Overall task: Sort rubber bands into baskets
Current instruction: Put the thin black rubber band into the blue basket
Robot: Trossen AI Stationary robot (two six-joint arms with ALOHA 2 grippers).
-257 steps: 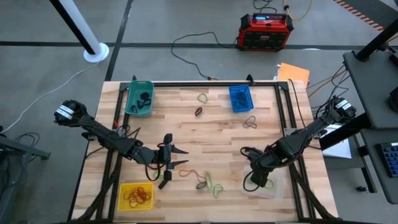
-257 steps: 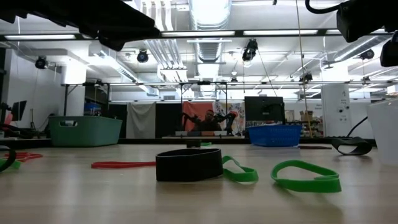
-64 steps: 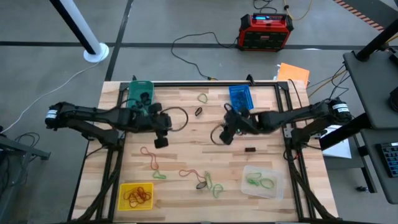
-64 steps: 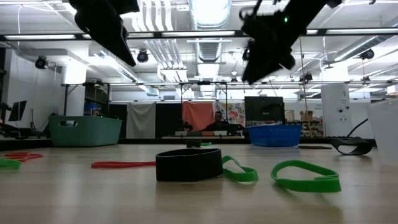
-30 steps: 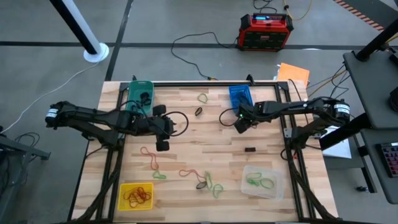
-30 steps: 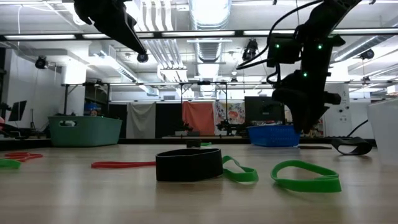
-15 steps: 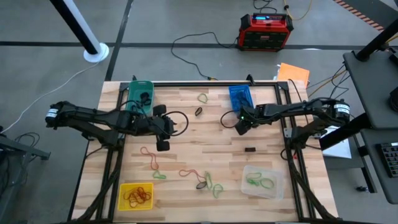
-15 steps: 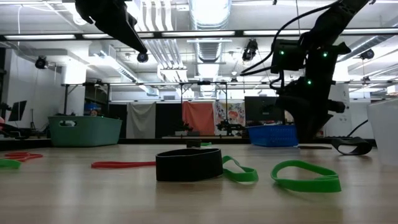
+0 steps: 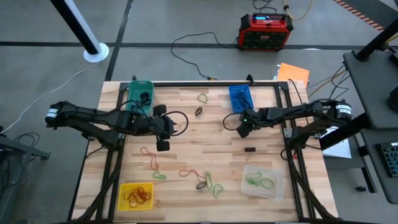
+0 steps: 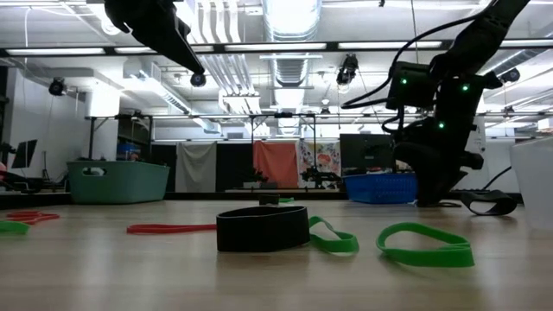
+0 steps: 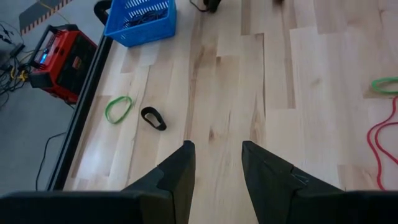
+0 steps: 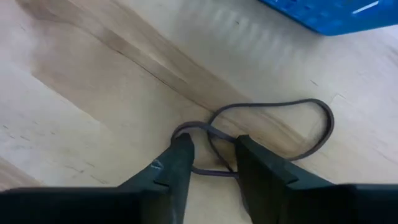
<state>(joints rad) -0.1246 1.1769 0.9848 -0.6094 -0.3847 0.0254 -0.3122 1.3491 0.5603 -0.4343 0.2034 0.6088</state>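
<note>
**Black band under the right gripper beside the blue basket**

Black and thin, the twisted rubber band (image 12: 267,134) lay on the wood with the right gripper (image 12: 208,155) lowered onto it, fingers parted and straddling one end of the loop; nothing was clamped yet. Over the last two seconds this gripper had dropped from above the table to the board, stopping just short of the blue basket (image 9: 240,98). That suggested a pick was about to begin, probably for a basket holding black bands.

The left gripper (image 9: 163,128) had barely moved in that time, hanging over the middle of the table with its fingers apart and empty, the teal basket (image 9: 139,97) just behind it. Ahead of it lay a green band (image 11: 117,108) and a small black band (image 11: 153,117), unsorted. More loops lay loose towards the yellow basket (image 9: 135,195) and clear basket (image 9: 262,182).
</note>
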